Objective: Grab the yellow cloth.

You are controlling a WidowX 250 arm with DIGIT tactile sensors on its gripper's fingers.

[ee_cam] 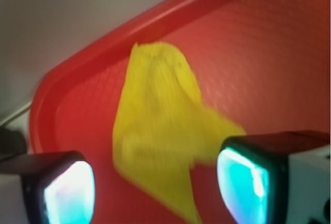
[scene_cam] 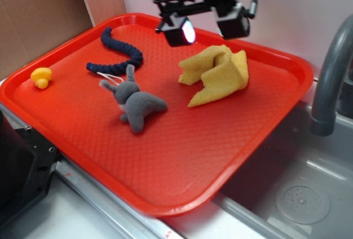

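Note:
The yellow cloth (scene_cam: 218, 75) lies crumpled on the red tray (scene_cam: 193, 156), toward its back right. In the wrist view the cloth (ee_cam: 160, 115) sits between and beyond my fingers, blurred. My gripper (scene_cam: 208, 28) hangs above the cloth's back edge, open wide and empty, apart from the cloth. Its two lit pads show in the wrist view, one at the left (ee_cam: 70, 193) and one at the right (ee_cam: 243, 185), with the gripper (ee_cam: 155, 193) over red tray and the cloth's near corner.
A grey plush toy (scene_cam: 135, 102) lies left of the cloth. A dark blue rope (scene_cam: 117, 51) curls behind it. A small yellow duck (scene_cam: 41, 77) sits at the tray's left edge. A grey faucet (scene_cam: 331, 73) and sink (scene_cam: 303, 195) are at the right.

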